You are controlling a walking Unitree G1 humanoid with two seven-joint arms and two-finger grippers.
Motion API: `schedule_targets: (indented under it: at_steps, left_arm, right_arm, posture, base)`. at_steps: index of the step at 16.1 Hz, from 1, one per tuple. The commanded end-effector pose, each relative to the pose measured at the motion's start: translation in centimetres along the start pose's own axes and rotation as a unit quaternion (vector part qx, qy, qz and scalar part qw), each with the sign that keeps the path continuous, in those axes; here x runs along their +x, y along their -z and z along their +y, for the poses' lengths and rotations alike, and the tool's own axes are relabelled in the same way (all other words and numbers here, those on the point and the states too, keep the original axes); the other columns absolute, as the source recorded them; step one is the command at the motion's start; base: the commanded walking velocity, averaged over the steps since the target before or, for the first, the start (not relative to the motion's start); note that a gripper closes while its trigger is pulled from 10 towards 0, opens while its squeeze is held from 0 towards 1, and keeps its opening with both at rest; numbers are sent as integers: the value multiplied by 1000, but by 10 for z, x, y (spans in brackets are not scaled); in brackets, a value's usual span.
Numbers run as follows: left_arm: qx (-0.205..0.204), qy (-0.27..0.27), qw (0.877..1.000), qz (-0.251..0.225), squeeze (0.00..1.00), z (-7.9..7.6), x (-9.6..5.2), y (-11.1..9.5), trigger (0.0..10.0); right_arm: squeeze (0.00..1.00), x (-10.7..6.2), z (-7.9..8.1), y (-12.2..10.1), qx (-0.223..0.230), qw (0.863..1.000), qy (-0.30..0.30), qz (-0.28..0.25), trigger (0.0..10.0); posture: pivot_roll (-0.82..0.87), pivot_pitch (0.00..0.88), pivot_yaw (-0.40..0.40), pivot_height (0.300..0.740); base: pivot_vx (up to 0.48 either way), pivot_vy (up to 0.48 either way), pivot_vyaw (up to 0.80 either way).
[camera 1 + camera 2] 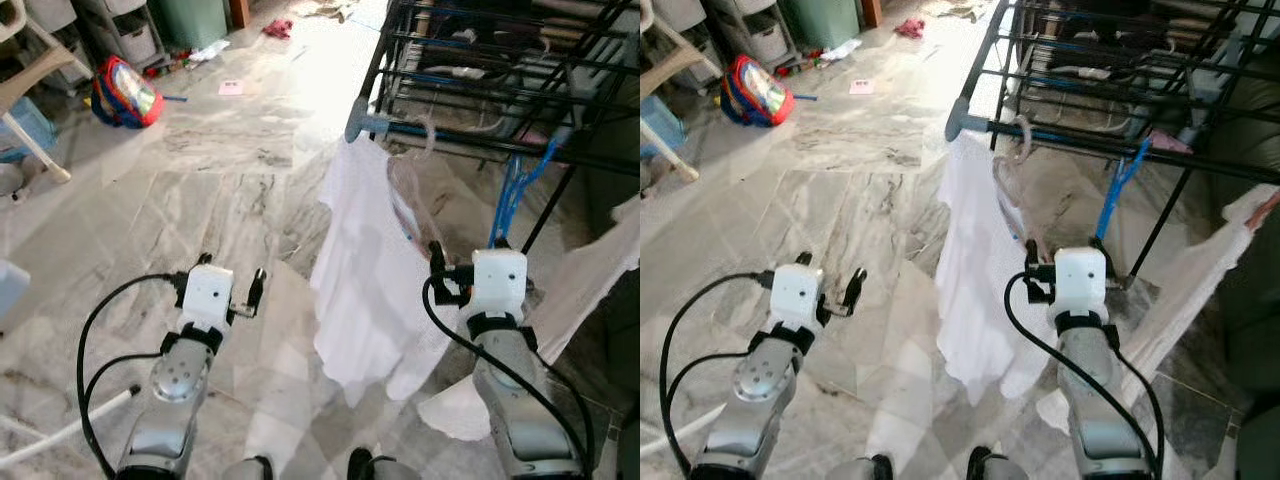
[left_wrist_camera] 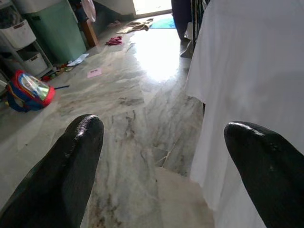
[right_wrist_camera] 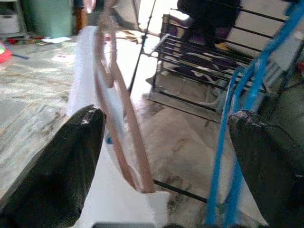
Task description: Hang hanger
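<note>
A pale pink hanger (image 1: 405,195) carrying a white garment (image 1: 360,280) hangs by its hook from the front rail of a black drying rack (image 1: 470,90). My right gripper (image 1: 455,262) is open, low beside the garment. In the right wrist view the hanger (image 3: 121,137) stands just beyond the open fingers (image 3: 61,161), nearer one of them, and I cannot see any touch. My left gripper (image 1: 232,275) is open over the marble floor, left of the garment (image 2: 247,85), with nothing between its fingers.
A blue hanger (image 1: 515,190) dangles from the rack just ahead of my right gripper. Another white cloth (image 1: 600,270) drapes at the far right. A red and blue backpack (image 1: 125,92), a plastic chair (image 1: 30,80) and drawers (image 1: 120,30) stand at the far left.
</note>
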State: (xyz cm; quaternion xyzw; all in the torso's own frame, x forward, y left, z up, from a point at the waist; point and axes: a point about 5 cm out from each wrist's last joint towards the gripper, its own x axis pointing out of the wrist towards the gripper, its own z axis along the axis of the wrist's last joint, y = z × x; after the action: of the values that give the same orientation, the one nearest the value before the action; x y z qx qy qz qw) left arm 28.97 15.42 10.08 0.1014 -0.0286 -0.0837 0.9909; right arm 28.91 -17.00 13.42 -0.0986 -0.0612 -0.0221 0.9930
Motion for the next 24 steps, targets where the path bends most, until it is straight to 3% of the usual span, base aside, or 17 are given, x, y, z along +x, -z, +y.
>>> schedule_targets:
  at_steps: [1, 5, 10, 12, 16, 19, 20, 21, 24]
  left_arm:
    - [4, 3, 1000, 23, 0, 1, -4, 9, 10000]
    - [5, 7, 1000, 21, 0, 2, 2, 6, 10000]
    - [1, 6, 1000, 19, 0, -1, 4, 6, 10000]
    - [-3, 2, 1000, 16, 0, -3, 6, 5, 10000]
    - [-11, -21, 999, 30, 0, -1, 2, 12, 10000]
    - [-17, -31, 998, 42, 0, 2, -3, 18, 10000]
    - [-16, -33, 998, 44, 0, 3, -5, 19, 10000]
    - [-14, -35, 998, 45, 0, 5, -5, 19, 10000]
    - [-7, -44, 998, 47, 0, 10, -7, 20, 10000]
  right_arm:
    - [0, -2, 1, 5, -3, 1000, -9, 12, 10000]
    - [0, -7, -6, -2, 2, 1000, -26, 5, 10000]
    - [0, -8, 16, -6, 49, 998, -48, 5, 10000]
    - [0, -8, 13, 3, 72, 996, -21, 39, 10000]
    - [0, -13, 10, 18, 58, 996, -14, 70, 10000]
    - [0, -14, 13, 22, 17, 997, -33, 75, 10000]
    - [0, -14, 19, 27, 42, 992, -66, 100, 10000]
    - [0, -13, 22, 26, 35, 992, -75, 97, 10000]
    - [0, -9, 25, 20, 68, 992, -69, 79, 10000]
  posture:
    - [135, 168, 17, 740]
    - [130, 169, 11, 740]
    - [121, 170, 3, 740]
    - [117, 173, -6, 740]
    - [117, 183, -12, 740]
    - [130, 189, -10, 740]
    - [140, 191, -8, 740]
    - [148, 192, -8, 740]
    - [164, 199, -10, 740]
  base:
    - [-285, 0, 0]
    - [-303, 0, 0]
    - [-317, 0, 0]
    - [-317, 0, 0]
    - [-315, 0, 0]
    - [-306, 0, 0]
    - [-304, 0, 0]
    - [-304, 0, 0]
    - [-194, 0, 0]
